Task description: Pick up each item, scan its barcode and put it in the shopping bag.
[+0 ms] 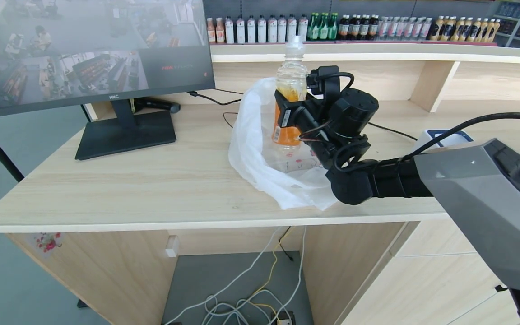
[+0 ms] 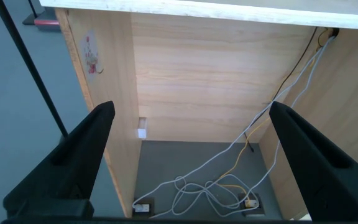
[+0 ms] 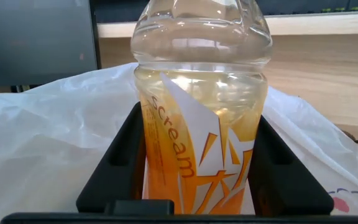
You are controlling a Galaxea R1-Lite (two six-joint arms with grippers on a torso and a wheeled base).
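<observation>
The right gripper (image 1: pixel 288 118) is clamped on an upright clear bottle (image 1: pixel 290 85) with a white cap, orange label and pale liquid, at the white shopping bag's (image 1: pixel 252 151) 1 o'clock side. The left gripper (image 2: pixel 191 158) gapes wide and holds nothing.

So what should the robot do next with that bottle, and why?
Probably ease the bottle down a little and open the right hand. The hand grips it upright, and its lower part already sits inside the white bag.
</observation>
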